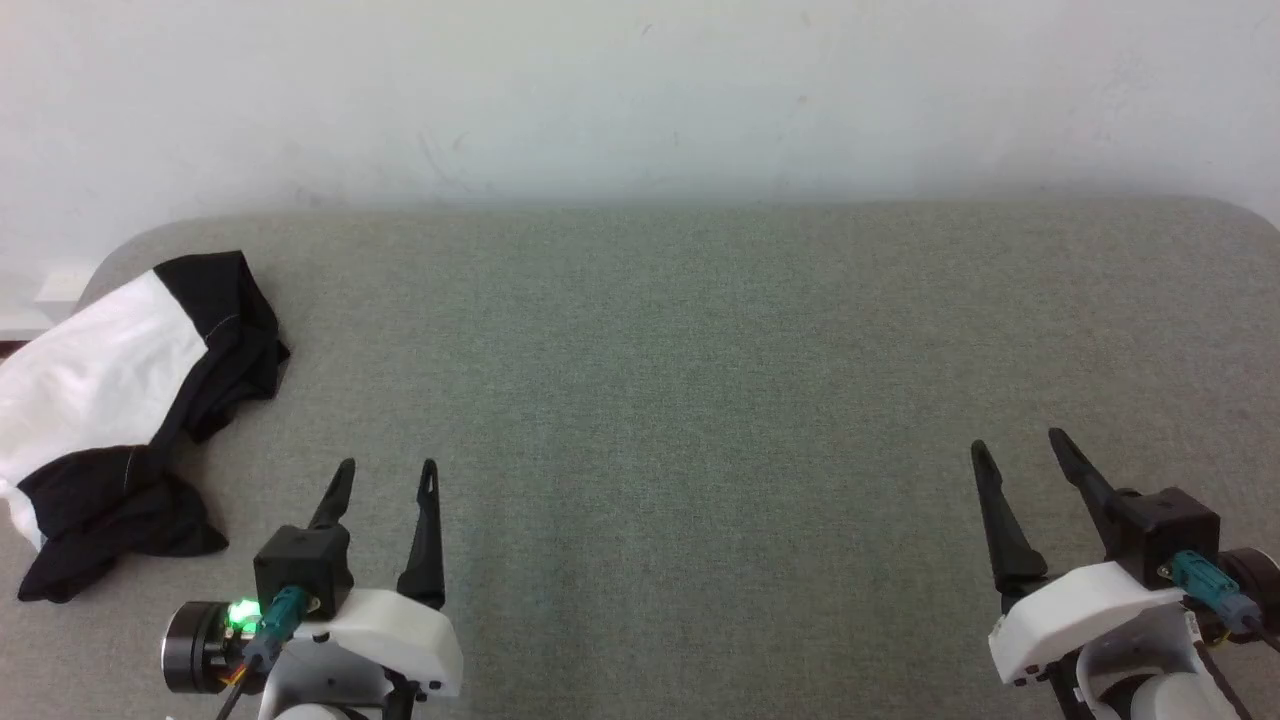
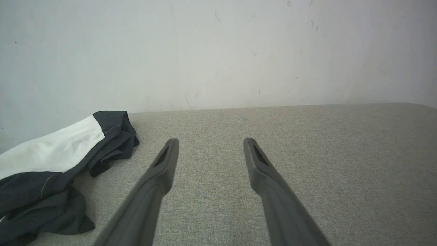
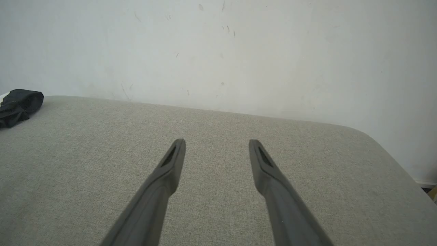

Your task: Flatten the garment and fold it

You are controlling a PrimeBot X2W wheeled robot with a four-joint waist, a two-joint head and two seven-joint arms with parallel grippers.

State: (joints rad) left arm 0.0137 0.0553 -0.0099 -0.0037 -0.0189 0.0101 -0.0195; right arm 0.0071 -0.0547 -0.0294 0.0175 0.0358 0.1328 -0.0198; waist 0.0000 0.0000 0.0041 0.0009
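Wall [image 1: 640, 90], pale and lightly scuffed, is standing behind the whole far edge of the work, and you are seeing thin dark scratches on it in both wrist views. Below it the bench [image 1: 700, 400] is stretching from side to side. Its flat top is wearing a grey-green woven fabric that is lying smooth, and its far corners are rounding off. At the lower right of the right wrist view, a sliver of dark floor [image 3: 426, 186] is showing past the bench's rounded corner.

The garment [image 1: 110, 400] is lying bunched on the bench's left side, near the rounded far corner, and it is running out of your head view at the left border. Its white panel is facing up in the middle. Black fabric is rumpling in folds at the far end and spreading in a looser heap at the near end.

Your left pincer [image 1: 388, 475] is sitting at the lower left, near the garment's near black heap and apart from it. Its two dark fingers [image 1: 425, 540] are standing spread wide, pointing toward the wall over bare fabric. Your right pincer [image 1: 1015, 442] is sitting at the lower right, well apart from the garment, and it is likewise standing spread wide. Neither is touching the bench. A small green light [image 1: 240, 612] is glowing on the left wrist.
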